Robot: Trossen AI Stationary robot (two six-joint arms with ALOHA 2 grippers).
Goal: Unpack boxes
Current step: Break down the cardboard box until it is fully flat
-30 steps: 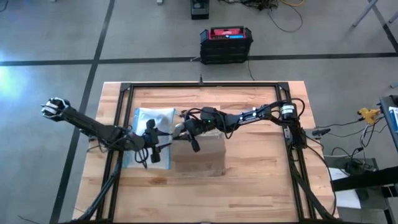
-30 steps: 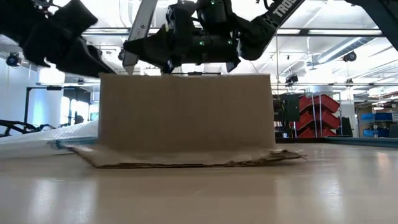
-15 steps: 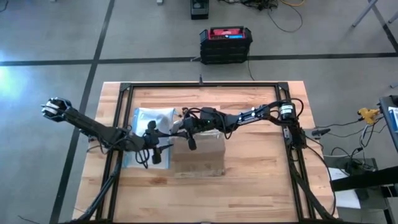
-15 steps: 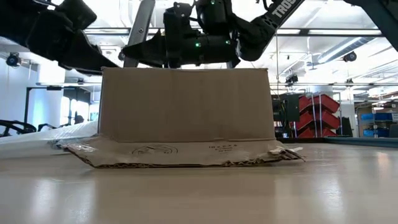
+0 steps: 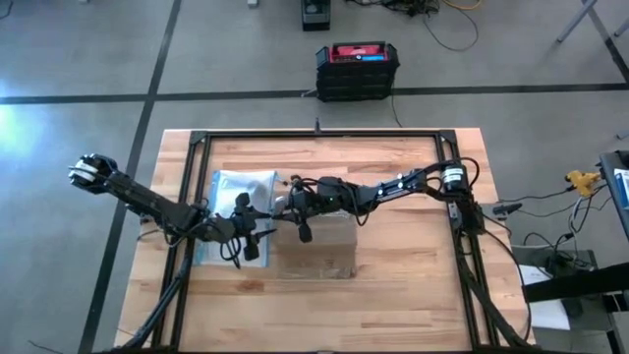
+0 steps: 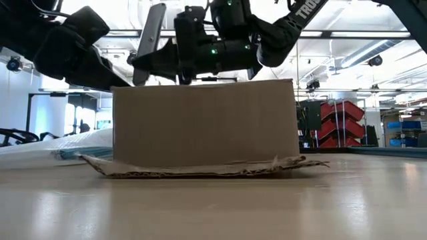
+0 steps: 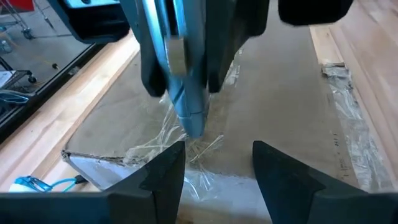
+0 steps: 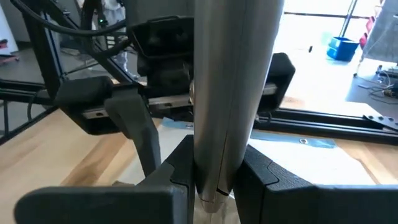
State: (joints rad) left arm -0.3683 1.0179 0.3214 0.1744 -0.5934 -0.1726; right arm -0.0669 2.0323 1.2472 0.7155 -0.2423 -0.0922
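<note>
Cutter clamped in right tool meets cardboard box tape at its left edge; left tool, open and empty, waits just beside.

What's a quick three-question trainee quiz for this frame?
1. True or false: the right end effector is clamped on a grey tool.
2. In the high view, what lies on the table left of the box? A) clear pouch B) mug C) towel
3. Fill in: the left end effector is ___ (open/shut).
Key: 1 true; 2 A; 3 open.
</note>
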